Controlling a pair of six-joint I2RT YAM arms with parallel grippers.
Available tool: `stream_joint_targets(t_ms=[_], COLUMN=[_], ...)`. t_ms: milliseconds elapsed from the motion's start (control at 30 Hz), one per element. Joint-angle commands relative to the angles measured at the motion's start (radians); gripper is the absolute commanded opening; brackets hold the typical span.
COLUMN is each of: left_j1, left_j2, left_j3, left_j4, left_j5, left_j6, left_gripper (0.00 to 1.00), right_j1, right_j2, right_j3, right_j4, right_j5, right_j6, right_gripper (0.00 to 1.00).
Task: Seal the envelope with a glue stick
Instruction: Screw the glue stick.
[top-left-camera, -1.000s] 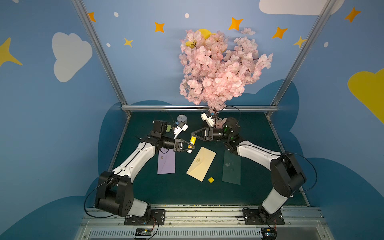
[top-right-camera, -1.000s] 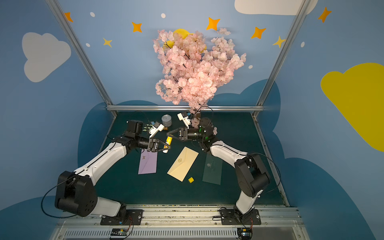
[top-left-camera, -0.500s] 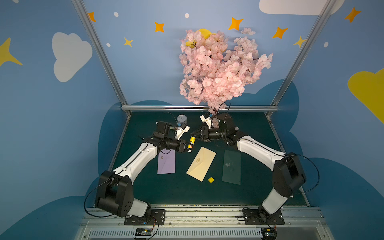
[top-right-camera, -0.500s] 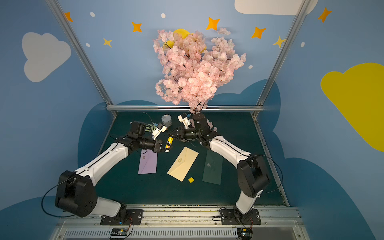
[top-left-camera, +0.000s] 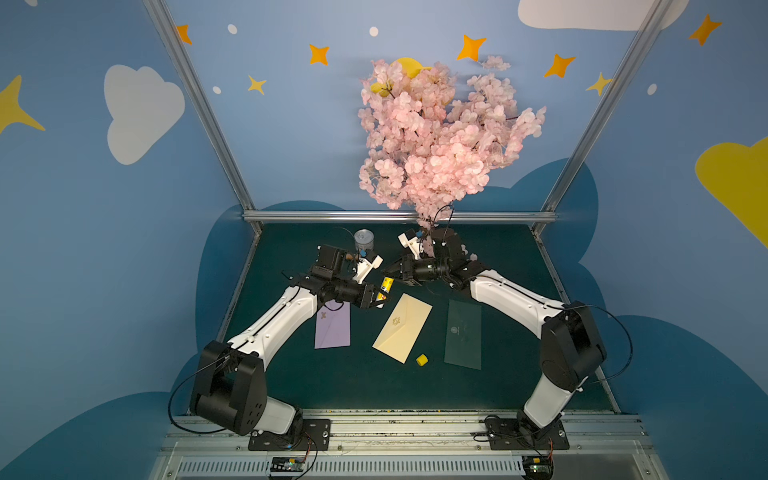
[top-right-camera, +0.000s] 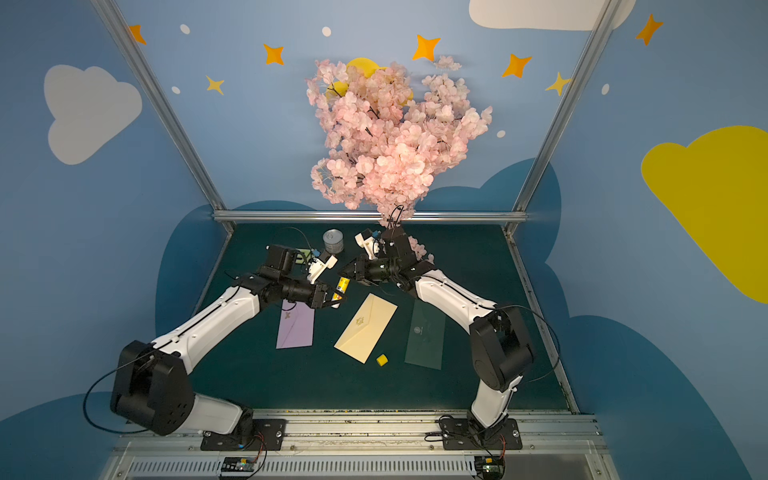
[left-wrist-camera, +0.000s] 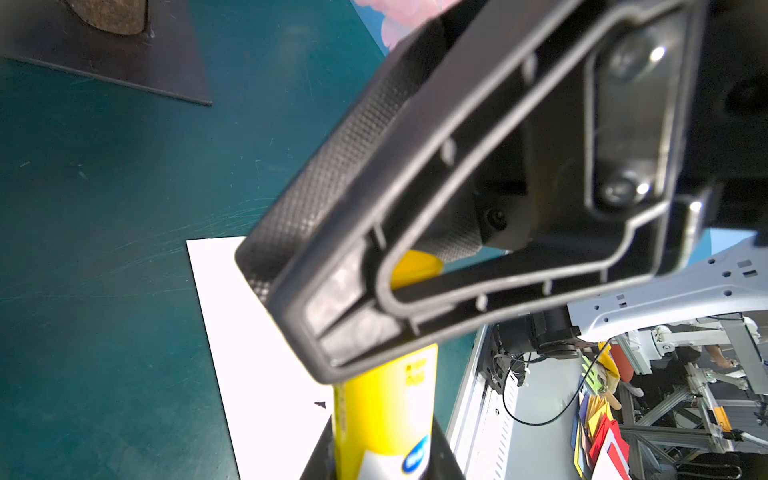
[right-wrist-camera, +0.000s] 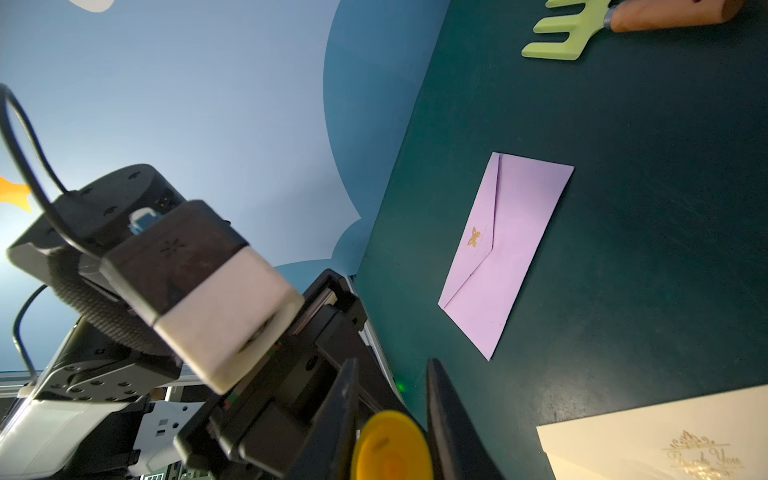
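On the envelope (right-wrist-camera: 602, 440), gold script (right-wrist-camera: 702, 459) reads "Thank You".

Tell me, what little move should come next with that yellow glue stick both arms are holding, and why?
Probably the right fingers should twist their end of the glue stick while the left fingers hold its body steady. Both sets grip it, and what looks like its cap lies beside the cream envelope, so the glue likely needs winding out.

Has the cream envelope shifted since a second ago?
No. The cream envelope keeps its spot and angle between the purple envelope and the green envelope.
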Motion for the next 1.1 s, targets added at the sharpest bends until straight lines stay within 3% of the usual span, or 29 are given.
stream_joint_targets(t_ms=[0,167,300,467,600,733,833,867,967,1067], left_j1=[0.006,0.04,0.059,0.061,0.06,0.064,0.083,0.09,0.104,0.104], left_j2=[-0.005,-0.005,-0.008,-0.023,-0.041,-0.048,-0.055,-0.055,-0.049,-0.038], left_j3=[-0.001,0.025,0.055,0.034,-0.004,-0.015,-0.014,-0.01,0.013,0.022], left_j4=[0.038,0.041,-0.016,0.002,0.117,0.146,0.126,0.097,-0.018,-0.07], left_j5=[0.065,0.328,0.538,0.684,0.768,0.772,0.702,0.664,0.514,0.382], left_j6=[-0.041,-0.061,-0.048,-0.083,-0.177,-0.203,-0.183,-0.157,-0.054,-0.006], left_gripper=[0.02,0.02,0.02,0.02,0.02,0.03,0.02,0.02,0.02,0.02], right_j1=[0.011,0.017,0.005,-0.013,-0.021,0.002,-0.014,-0.028,-0.039,-0.032], right_j2=[-0.019,-0.06,-0.092,-0.064,0.051,0.075,0.083,0.073,-0.007,-0.071], right_j3=[0.013,-0.051,-0.118,-0.166,-0.126,-0.086,-0.071,-0.087,-0.124,-0.064], right_j4=[-0.019,0.172,0.457,0.949,1.387,1.387,1.347,1.269,0.855,0.291], right_j5=[0.012,-0.146,-0.319,-0.463,-0.52,-0.564,-0.525,-0.485,-0.383,-0.212], right_j6=[-0.05,-0.073,0.016,0.291,0.652,0.659,0.667,0.622,0.356,0.043], right_gripper=[0.16,0.1,0.05,0.02,0.0,0.0,0.12,0.23,0.38,0.4])
